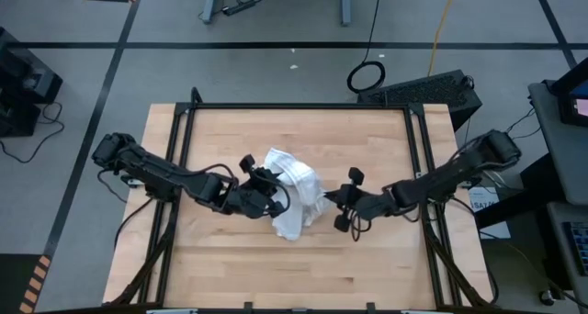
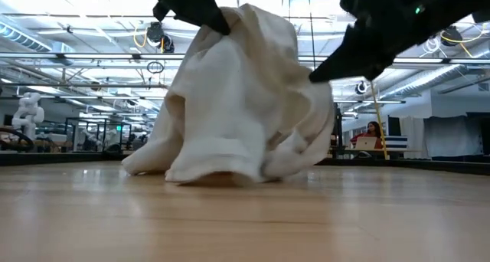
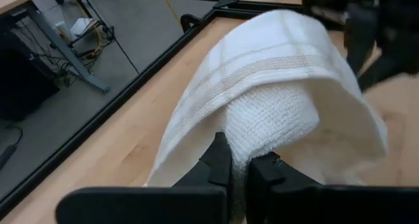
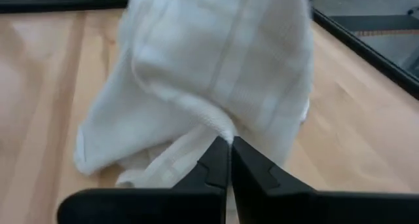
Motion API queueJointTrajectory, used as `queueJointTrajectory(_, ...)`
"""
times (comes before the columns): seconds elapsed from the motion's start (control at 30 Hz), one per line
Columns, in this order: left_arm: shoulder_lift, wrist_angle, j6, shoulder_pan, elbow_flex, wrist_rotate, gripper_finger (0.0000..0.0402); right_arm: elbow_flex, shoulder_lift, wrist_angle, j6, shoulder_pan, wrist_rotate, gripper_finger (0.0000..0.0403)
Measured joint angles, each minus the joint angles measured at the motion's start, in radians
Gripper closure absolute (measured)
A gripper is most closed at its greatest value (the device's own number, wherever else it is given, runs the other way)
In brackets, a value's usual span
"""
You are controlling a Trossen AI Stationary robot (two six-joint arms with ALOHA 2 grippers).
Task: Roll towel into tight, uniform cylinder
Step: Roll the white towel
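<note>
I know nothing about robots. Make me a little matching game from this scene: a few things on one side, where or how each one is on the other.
Things:
1. towel
2. left gripper
3. right gripper
4. person

States:
a. pinching a fold on the towel's right side
b. far behind the table, at a laptop
c. bunched in a lifted heap
d. shut on the towel's left side

Pairs: 1-c, 2-d, 3-a, 4-b

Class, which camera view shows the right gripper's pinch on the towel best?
The right wrist view: the right gripper is shut on a fold of the towel. The high view shows it at the towel's edge, small. The low view shows only its dark body. The left wrist view blurs it.
</note>
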Motion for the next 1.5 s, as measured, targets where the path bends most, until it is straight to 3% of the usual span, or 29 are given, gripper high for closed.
queueJointTrajectory(0.17, 0.0, 0.002, -0.025, -0.027, 0.0, 0.092, 0.0356, 0.0, -0.124, -0.054, -0.03, 0.004, -0.012, 0.0401)
queueJointTrajectory(0.27, 0.0, 0.003, -0.027, -0.05, 0.0, 0.149, 0.0311, 0.0, -0.195, -0.059, -0.073, 0.004, -0.055, 0.0402)
queueJointTrajectory(0.4, 0.0, 0.033, -0.017, -0.079, -0.001, 0.129, 0.0239, 0.0, -0.291, -0.066, -0.134, 0.004, -0.078, 0.0402)
queueJointTrajectory(0.6, 0.019, 0.347, 0.24, -0.09, 0.0, 0.027, 0.0143, 0.0, -0.423, -0.067, -0.21, 0.004, -0.077, 0.0402)
queueJointTrajectory(0.77, 0.081, 0.65, 0.56, -0.079, -0.002, 0.027, 0.0103, 0.0, -0.514, -0.064, -0.252, 0.004, -0.077, 0.0403)
queueJointTrajectory(0.87, 0.115, 0.796, 0.652, -0.053, -0.002, 0.039, 0.0096, 0.0, -0.554, -0.061, -0.26, 0.004, -0.076, 0.0403)
queueJointTrajectory(1.07, 0.208, 0.982, 0.68, 0.01, -0.002, 0.172, 0.0095, 0.0, -0.566, -0.061, -0.26, 0.004, -0.075, 0.0403)
queueJointTrajectory(1.3, 0.319, 1.088, 0.761, 0.045, -0.001, 0.168, 0.0096, 0.0, -0.529, -0.062, -0.26, 0.004, -0.075, 0.0402)
queueJointTrajectory(1.4, 0.338, 1.057, 0.761, 0.059, -0.001, 0.192, 0.0122, 0.0, -0.512, -0.063, -0.26, 0.004, -0.076, 0.0402)
queueJointTrajectory(1.5, 0.346, 0.996, 0.764, 0.064, -0.001, 0.186, 0.019, 0.0, -0.497, -0.081, -0.26, 0.004, -0.078, 0.0403)
